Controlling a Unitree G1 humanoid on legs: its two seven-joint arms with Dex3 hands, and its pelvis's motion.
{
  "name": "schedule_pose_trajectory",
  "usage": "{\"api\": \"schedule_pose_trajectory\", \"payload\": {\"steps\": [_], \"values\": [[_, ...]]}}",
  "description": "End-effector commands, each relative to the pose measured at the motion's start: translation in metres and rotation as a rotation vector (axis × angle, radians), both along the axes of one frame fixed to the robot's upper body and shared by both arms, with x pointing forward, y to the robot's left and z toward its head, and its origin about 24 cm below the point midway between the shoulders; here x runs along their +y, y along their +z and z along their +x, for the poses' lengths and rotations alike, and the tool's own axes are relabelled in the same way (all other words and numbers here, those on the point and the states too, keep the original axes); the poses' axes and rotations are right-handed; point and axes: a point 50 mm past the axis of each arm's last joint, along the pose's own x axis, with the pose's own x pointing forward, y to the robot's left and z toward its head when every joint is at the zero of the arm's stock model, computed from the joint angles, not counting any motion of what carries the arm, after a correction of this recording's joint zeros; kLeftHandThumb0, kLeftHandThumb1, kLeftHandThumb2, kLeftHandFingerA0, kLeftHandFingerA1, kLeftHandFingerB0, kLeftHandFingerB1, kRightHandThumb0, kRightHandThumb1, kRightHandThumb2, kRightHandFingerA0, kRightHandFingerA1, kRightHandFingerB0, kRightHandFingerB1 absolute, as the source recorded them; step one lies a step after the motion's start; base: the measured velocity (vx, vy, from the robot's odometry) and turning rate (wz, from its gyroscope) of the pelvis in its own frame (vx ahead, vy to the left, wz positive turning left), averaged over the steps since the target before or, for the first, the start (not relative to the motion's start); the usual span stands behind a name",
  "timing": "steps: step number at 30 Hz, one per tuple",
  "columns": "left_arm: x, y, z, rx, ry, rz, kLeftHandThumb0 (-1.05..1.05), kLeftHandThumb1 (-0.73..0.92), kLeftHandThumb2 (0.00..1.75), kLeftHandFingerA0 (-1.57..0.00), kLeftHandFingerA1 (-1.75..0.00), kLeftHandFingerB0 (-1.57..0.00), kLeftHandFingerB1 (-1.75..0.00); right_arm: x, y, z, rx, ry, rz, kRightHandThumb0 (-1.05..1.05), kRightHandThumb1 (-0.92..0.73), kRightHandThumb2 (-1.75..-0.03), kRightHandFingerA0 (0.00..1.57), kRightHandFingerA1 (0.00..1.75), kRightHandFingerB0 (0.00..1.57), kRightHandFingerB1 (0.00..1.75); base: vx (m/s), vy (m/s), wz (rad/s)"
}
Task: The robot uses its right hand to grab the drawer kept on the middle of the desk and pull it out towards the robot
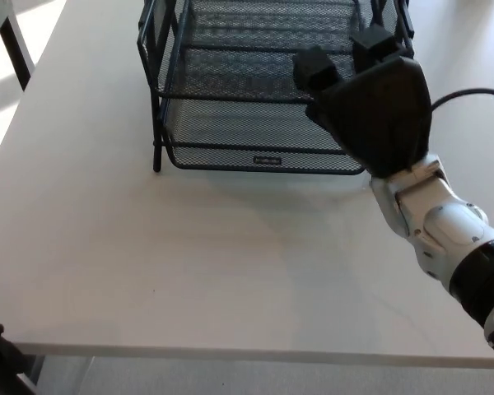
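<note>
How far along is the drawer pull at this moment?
Done: the right hand has reached the right side of the black mesh drawer rack. In hand: its fingers sit over the middle drawer's front edge; whether they grip it cannot be told. Left: the rest of the pull; the middle drawer has started to slide out a little.

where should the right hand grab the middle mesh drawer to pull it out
Probably the front rim of the middle drawer, hooked from above with fingers inside the mesh. That rim runs straight across, faces the robot and is unobstructed. The right hand is over its right end, fingers apart.
</note>
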Motion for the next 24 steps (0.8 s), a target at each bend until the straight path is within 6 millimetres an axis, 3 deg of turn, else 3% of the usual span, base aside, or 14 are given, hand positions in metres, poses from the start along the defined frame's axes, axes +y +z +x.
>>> {"api": "schedule_pose_trajectory", "payload": {"steps": [1,6,18,20,24], "values": [[0.001,0.001,0.000,0.023,-0.031,0.032,-0.32,0.54,0.56,-0.82,-0.90,-0.80,-0.59,-0.014,-0.003,-0.018,-0.072,0.002,0.046,-0.48,-0.58,-0.64,0.94,1.36,0.85,1.05,0.00,0.000,0.00],[0.003,0.003,0.001,0.018,-0.025,0.031,-0.33,0.54,0.56,-0.79,-0.88,-0.79,-0.59,-0.018,-0.007,-0.029,-0.071,0.018,0.067,-0.47,-0.56,-0.62,0.95,1.33,0.90,0.93,0.00,0.000,0.00],[0.004,0.003,0.001,0.011,-0.034,0.037,-0.31,0.53,0.56,-0.81,-0.88,-0.80,-0.59,-0.027,-0.019,-0.046,-0.016,0.014,0.070,-0.46,-0.57,-0.57,0.98,1.23,0.91,0.90,0.00,0.000,0.00],[0.004,0.004,0.000,0.015,-0.035,0.050,-0.32,0.54,0.56,-0.79,-0.88,-0.78,-0.58,-0.027,-0.019,-0.048,-0.012,0.007,0.066,-0.46,-0.56,-0.57,0.97,1.24,0.90,0.96,0.00,0.000,0.00],[0.004,0.003,0.000,0.011,-0.030,0.032,-0.31,0.54,0.56,-0.80,-0.87,-0.79,-0.57,-0.026,-0.018,-0.048,-0.019,0.006,0.067,-0.47,-0.56,-0.58,0.99,1.25,0.93,0.87,0.00,0.000,0.00]]}}
